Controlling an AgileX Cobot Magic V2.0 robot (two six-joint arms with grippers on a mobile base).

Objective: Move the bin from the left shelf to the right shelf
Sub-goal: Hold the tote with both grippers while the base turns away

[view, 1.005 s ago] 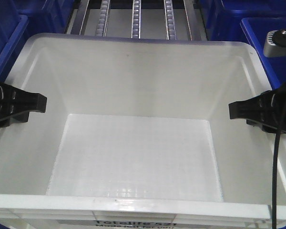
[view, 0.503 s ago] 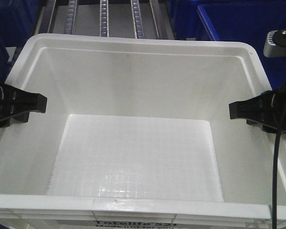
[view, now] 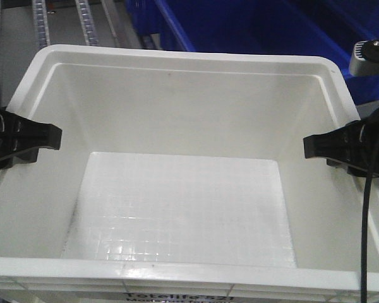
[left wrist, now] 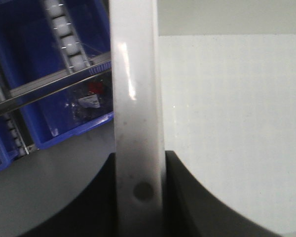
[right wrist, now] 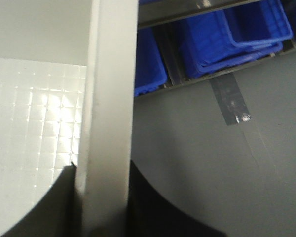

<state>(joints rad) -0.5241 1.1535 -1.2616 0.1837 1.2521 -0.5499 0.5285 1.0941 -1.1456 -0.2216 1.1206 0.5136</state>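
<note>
Left gripper (left wrist: 138,195): both black fingers clamp the bin's left wall, one finger on each face, with the ribbed rim running up between them. Clenched on the wall.

Right gripper (right wrist: 101,200): same hold on the bin's right wall, with one finger inside and one outside. Clenched as well.

Front view: only the inner finger of each gripper shows, and the two sit level with each other at mid-height of the side walls.

Bin (view: 189,113): white, translucent and empty, with its grid floor bare. It is held level between the two arms and fills most of the front view. The black print (view: 177,297) on the near rim is cut off by the frame edge.

Below: the right wrist view shows grey floor (right wrist: 197,163) beside the bin's right wall, with a strip of tape (right wrist: 232,101) stuck on it.

Behind, upper left: roller lanes (view: 41,25) of the rack, beyond the bin's far-left corner.

Behind, upper right: blue bins (view: 240,25), beyond the far rim. Contact with the bin cannot be judged.
</note>
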